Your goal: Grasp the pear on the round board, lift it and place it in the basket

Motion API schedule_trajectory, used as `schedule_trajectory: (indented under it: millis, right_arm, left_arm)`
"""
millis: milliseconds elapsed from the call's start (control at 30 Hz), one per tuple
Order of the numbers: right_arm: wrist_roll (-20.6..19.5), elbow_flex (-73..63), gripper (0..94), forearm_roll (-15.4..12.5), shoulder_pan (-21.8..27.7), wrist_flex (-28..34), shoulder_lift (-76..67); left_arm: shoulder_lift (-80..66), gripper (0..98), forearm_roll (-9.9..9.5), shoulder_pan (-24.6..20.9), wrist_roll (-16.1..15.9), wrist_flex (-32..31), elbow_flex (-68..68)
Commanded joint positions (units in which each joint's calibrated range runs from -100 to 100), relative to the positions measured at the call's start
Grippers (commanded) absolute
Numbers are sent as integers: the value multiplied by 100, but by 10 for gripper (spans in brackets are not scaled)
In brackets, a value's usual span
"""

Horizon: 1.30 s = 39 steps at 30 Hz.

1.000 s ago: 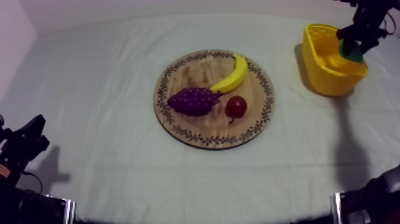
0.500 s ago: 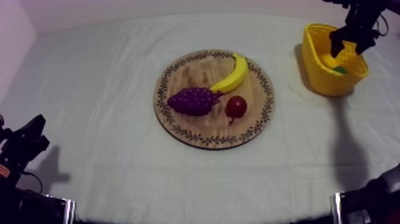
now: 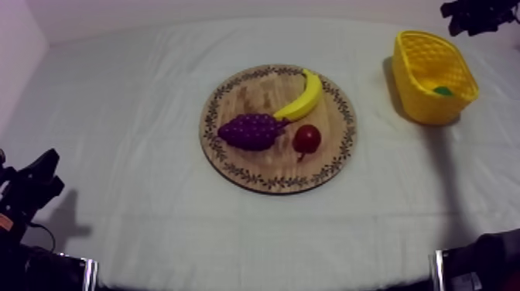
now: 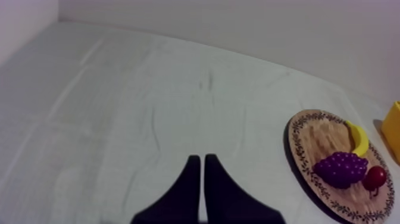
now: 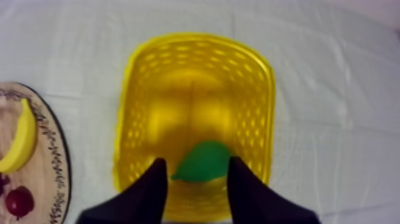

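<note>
Green pear [image 5: 205,159] lies inside the yellow basket [image 5: 134,95], so the task looks done; right gripper [image 5: 197,162] hangs open above it, left gripper [image 4: 201,158] closed, empty.

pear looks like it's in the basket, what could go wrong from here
1. The right gripper hangs open above the yellow basket; a low or sideways pull-away might clip the rim and shove or tip it.
2. The pear lies by one wall, not in the middle, so a knocked basket might spill it.
</note>
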Motion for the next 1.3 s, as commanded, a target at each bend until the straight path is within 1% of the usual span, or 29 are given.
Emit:
schedule_trajectory:
  millis: [0, 67, 200, 300, 367, 500, 600, 667, 733, 867, 1067, 1133, 1267]
  right_arm:
    - [-9, 450, 221, -56, -61, -240, -861]
    - [-20, 812, 168, -100, -150, -395, -1326]
    - [59, 1611, 106, -213, -326, -773, -2286]
    - [269, 2243, 69, -412, -387, -1006, -3042]
    - [486, 2722, 55, -524, -419, -1150, -3546]
    - [913, 3652, 26, -654, -425, -1441, -4454]
    - [1135, 4241, 13, -725, -379, -1622, -5039]
    - [1187, 4643, 9, -781, -322, -1847, -5403]
    - [1037, 5056, 7, -818, -255, -2116, -5770]
    - [538, 5958, 5, -1005, -95, -2650, -6562]
    - [-87, 7160, 4, -1300, 44, -3023, -7687]
    - [-96, 7507, 4, -1456, 95, -3104, -8005]
    - [154, 8120, 4, -1816, 180, -3035, -8622]
  left_arm:
    - [0, 1, -2, -1, 3, 0, -2]
    - [0, 1, -2, -1, 4, 0, -2]
    - [0, 1, -2, -1, 4, 0, -2]
    - [0, 1, -2, -1, 4, 0, -2]
    - [0, 1, -2, -1, 3, 0, -2]
    - [0, 1, -2, -1, 1, 0, -2]
    - [0, 1, -2, -1, 3, 0, -2]
    - [0, 1, -2, -1, 1, 0, -2]
    - [0, 1, -2, -1, 3, 0, -2]
    - [0, 1, -2, -1, 3, 0, -2]
    - [0, 1, -2, -1, 3, 0, -2]
    - [0, 1, -2, -1, 2, 0, -2]
    - [0, 1, -2, -1, 3, 0, -2]
